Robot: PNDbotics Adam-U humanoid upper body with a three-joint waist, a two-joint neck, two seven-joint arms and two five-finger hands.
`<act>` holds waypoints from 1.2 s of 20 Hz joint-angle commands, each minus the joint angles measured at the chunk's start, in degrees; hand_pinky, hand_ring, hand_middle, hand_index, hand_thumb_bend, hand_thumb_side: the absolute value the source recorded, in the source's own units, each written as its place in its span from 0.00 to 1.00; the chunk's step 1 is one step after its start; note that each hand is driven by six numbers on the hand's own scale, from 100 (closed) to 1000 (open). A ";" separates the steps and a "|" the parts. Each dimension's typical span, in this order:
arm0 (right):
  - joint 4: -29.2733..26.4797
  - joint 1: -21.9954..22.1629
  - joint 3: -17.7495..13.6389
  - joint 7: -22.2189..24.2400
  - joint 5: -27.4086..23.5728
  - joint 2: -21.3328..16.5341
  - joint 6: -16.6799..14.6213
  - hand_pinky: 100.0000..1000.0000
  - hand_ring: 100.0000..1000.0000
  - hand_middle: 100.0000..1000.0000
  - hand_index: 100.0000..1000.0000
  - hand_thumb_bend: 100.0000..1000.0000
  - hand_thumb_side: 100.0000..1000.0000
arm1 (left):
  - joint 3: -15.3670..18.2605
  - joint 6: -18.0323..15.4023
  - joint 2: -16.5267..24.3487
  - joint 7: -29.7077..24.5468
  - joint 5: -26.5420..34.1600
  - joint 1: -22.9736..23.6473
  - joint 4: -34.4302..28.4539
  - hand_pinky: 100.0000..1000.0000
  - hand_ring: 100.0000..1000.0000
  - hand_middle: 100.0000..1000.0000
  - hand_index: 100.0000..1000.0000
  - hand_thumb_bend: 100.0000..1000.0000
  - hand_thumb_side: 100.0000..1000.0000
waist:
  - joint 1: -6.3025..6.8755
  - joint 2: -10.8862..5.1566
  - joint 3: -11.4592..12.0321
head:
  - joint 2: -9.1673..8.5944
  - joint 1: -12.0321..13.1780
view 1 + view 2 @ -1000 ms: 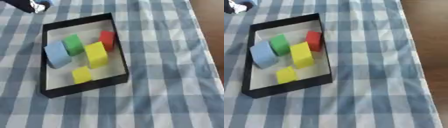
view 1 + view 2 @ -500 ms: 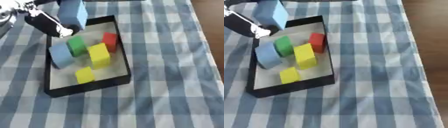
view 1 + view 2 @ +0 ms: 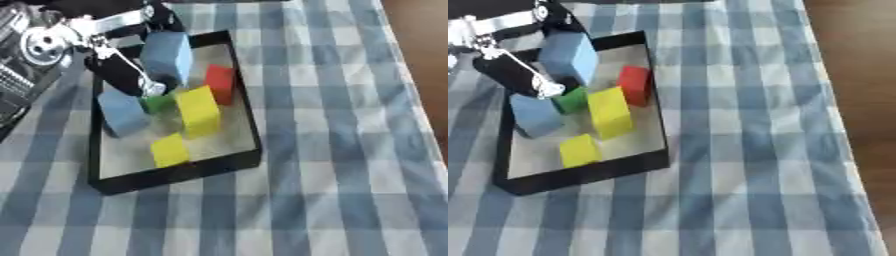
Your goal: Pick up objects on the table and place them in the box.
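blue block (image 3: 168, 56) pinched in the left hand (image 3: 118, 65) over the black box (image 3: 249, 125), above its green block (image 3: 159, 103).

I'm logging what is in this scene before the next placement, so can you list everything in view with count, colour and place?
box: 1, black, left part of the table
held block: 1, light blue, in the left hand above the box's far end
blue block: 1, light blue, in the box by its left wall
green block: 1, green, in the box, partly hidden by the hand
red block: 1, red, in the box near its right wall
tall yellow block: 1, yellow, middle of the box
small yellow block: 1, yellow, near end of the box
tablecloth: 1, blue and white checked, over the table
left hand: 1, black and silver, upper left, holding the held block
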 commanded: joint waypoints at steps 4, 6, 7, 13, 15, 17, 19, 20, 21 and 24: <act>-1.04 -0.40 -0.19 0.42 0.26 -1.06 0.10 0.95 0.70 0.69 0.82 0.00 0.49 | -1.96 -2.01 -0.88 -2.22 -1.94 -0.75 3.63 0.69 0.66 0.58 0.68 0.19 0.00 | -0.12 -1.93 -0.17 | -0.10 -0.13; -1.04 -0.36 -0.20 0.47 0.31 -1.00 0.08 0.95 0.70 0.69 0.82 0.00 0.49 | -2.58 -2.74 -1.16 -3.21 -2.35 -0.52 4.71 0.70 0.68 0.60 0.71 0.23 0.02 | -0.16 -1.89 -0.24 | -0.06 -0.13; -1.04 -0.30 -0.23 0.48 0.34 -0.97 0.07 0.95 0.70 0.69 0.82 0.00 0.49 | -2.76 -3.08 -1.20 -3.77 -2.55 -0.35 5.15 0.70 0.69 0.61 0.72 0.24 0.04 | -0.18 -1.88 -0.23 | -0.09 -0.12; -1.04 -0.11 -0.20 0.66 0.44 -0.83 0.14 0.95 0.70 0.69 0.82 0.00 0.49 | -2.40 -5.26 -0.98 -6.91 -4.40 0.15 6.09 0.81 0.82 0.76 0.88 0.63 0.15 | -0.25 -1.95 -0.15 | -0.09 -0.11; -1.04 -0.11 -0.17 0.74 0.44 -0.81 0.16 0.95 0.70 0.69 0.82 0.00 0.49 | -2.06 -6.41 -0.98 -7.97 -5.61 0.26 5.98 0.83 0.83 0.77 0.89 0.80 0.20 | -0.30 -1.97 -0.12 | -0.03 -0.15; -1.04 -0.13 -0.16 0.78 0.39 -0.82 0.16 0.95 0.70 0.69 0.82 0.00 0.49 | -1.46 -7.64 -1.06 -8.98 -7.24 0.43 6.18 0.85 0.85 0.79 0.91 0.89 0.24 | -0.37 -2.00 -0.08 | -0.01 -0.22; -1.04 -0.08 -0.19 0.78 0.36 -0.82 0.14 0.95 0.70 0.69 0.82 0.00 0.49 | -0.73 -8.63 -1.09 -9.35 -8.60 0.55 6.05 0.86 0.85 0.79 0.91 0.94 0.27 | -0.42 -2.04 -0.04 | -0.01 -0.36; -1.04 -0.05 -0.22 0.77 0.36 -0.84 0.12 0.95 0.70 0.69 0.82 0.00 0.49 | -0.41 -8.98 -1.08 -9.38 -9.11 0.64 5.90 0.86 0.85 0.79 0.91 0.94 0.27 | -0.44 -2.06 -0.03 | -0.03 -0.41; -1.04 -0.03 -0.23 0.77 0.35 -0.84 0.11 0.95 0.70 0.69 0.82 0.00 0.49 | -0.22 -9.23 -1.08 -9.42 -9.44 0.71 5.80 0.86 0.85 0.79 0.91 0.94 0.27 | -0.44 -2.07 -0.03 | -0.03 -0.43; -1.04 -0.02 -0.24 0.76 0.34 -0.85 0.10 0.95 0.70 0.69 0.82 0.00 0.49 | -0.01 -9.55 -1.09 -9.50 -9.83 0.79 5.73 0.86 0.85 0.79 0.91 0.94 0.27 | -0.45 -2.07 -0.03 | -0.04 -0.44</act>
